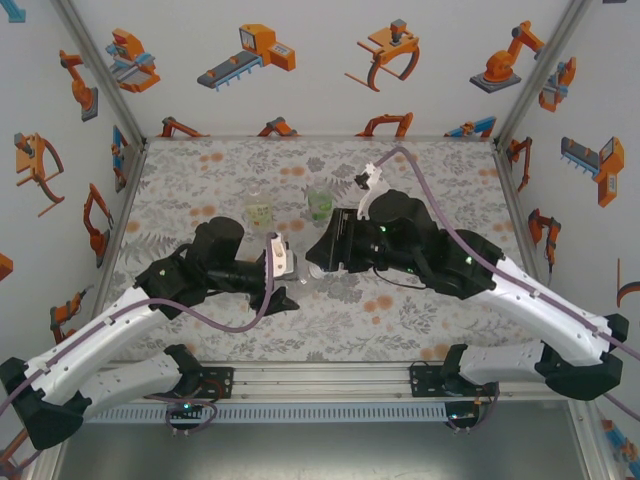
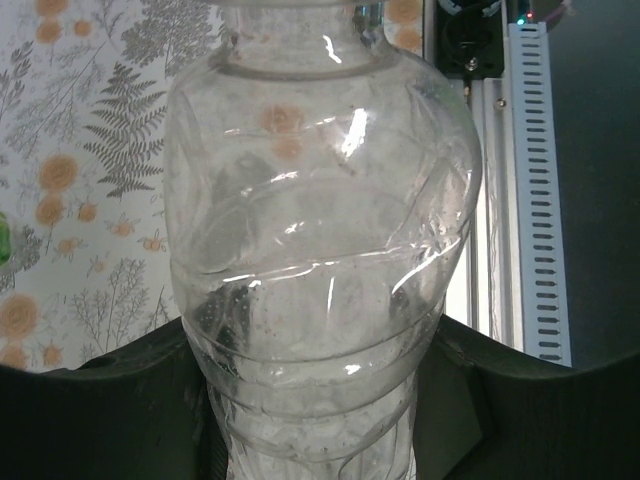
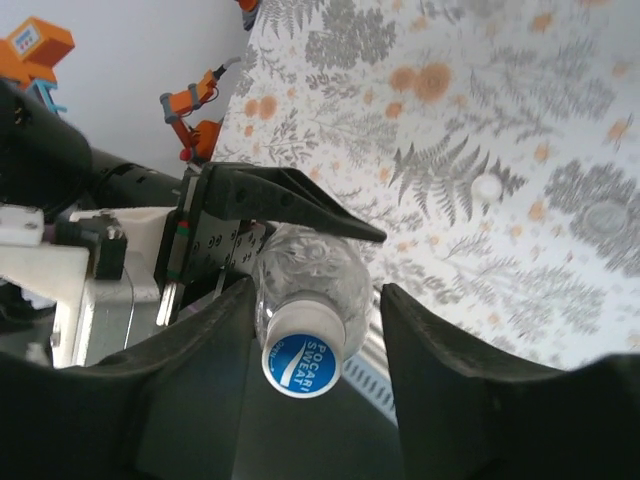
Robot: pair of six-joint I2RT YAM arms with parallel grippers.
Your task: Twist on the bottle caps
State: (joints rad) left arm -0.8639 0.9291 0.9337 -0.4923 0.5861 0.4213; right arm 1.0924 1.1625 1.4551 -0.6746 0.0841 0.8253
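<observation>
Where your two hands meet over the middle of the desk, you have the colourless bottle held between them. It is clear plastic, ringed with ribs round its body and wide at the shoulder. Glints run along its skin, and the fern-and-flower print of the desk shows through it.

Your left hand is pinching it low on the body, with a dark finger pressed to each side. The bottle's neck points at your right hand, and on that neck sits the cap, small and round, with a white rim and a blue top. On the blue you can read white writing: "POCARI SWEAT".

Your right hand is spread, one finger to either side of the cap. A plain gap shows between the cap and one finger. The other finger stands just beside the cap, and you cannot tell whether it touches.

Farther back on the desk, the pale yellow-green bottle and the bright green bottle stand upright, near each other but apart. They are too small here to tell whether either is capped.
</observation>
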